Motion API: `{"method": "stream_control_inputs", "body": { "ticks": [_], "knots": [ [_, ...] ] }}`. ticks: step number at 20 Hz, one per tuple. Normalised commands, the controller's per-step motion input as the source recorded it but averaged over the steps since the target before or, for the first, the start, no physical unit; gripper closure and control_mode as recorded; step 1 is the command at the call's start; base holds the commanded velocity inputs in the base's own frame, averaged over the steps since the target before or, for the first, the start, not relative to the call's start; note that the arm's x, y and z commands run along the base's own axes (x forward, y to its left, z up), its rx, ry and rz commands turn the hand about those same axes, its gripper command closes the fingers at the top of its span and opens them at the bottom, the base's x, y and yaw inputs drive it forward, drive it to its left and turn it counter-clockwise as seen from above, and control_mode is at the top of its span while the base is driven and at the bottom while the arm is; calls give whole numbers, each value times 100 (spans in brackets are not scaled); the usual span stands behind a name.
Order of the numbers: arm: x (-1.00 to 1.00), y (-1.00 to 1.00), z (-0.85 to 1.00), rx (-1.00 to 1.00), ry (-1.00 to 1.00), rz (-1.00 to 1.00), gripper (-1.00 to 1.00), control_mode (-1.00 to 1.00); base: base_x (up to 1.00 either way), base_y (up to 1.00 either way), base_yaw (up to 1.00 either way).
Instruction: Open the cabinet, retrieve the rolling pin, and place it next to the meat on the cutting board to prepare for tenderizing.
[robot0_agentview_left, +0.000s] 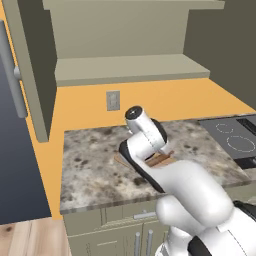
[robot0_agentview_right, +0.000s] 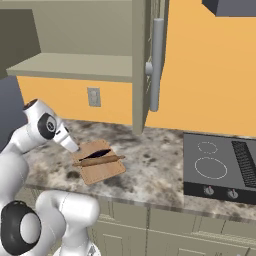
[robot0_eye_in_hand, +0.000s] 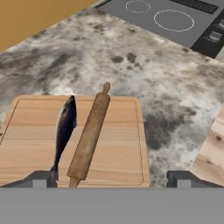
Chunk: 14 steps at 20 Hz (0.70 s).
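Observation:
The cutting board lies on the speckled counter with the dark meat and the reddish-brown rolling pin side by side on it, almost touching. My gripper hovers just off the board's near edge, open, with nothing between its fingers. From the right base view the board carries the rolling pin and the meat, and my gripper is at its left corner. The cabinet stands open above, its door swung out, the shelf bare. The arm hides most of the board in the left base view.
A black cooktop sits on the counter to the right of the board. A wall outlet is on the orange wall below the cabinet. The open door's long handle hangs over the counter. Low cabinets run under the counter edge.

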Motion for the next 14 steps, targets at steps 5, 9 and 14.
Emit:
{"method": "stream_control_inputs", "body": {
  "ticks": [5, 9, 14],
  "knots": [
    [-30, -2, 22, 0, 0, 0, -100, -100, 0, 0, 0],
    [-29, -2, 14, 0, 0, 0, -100, -100, 0, 0, 0],
    [-26, -1, 5, 0, 0, 0, -100, -100, 0, 0, 0]
  ]
}}
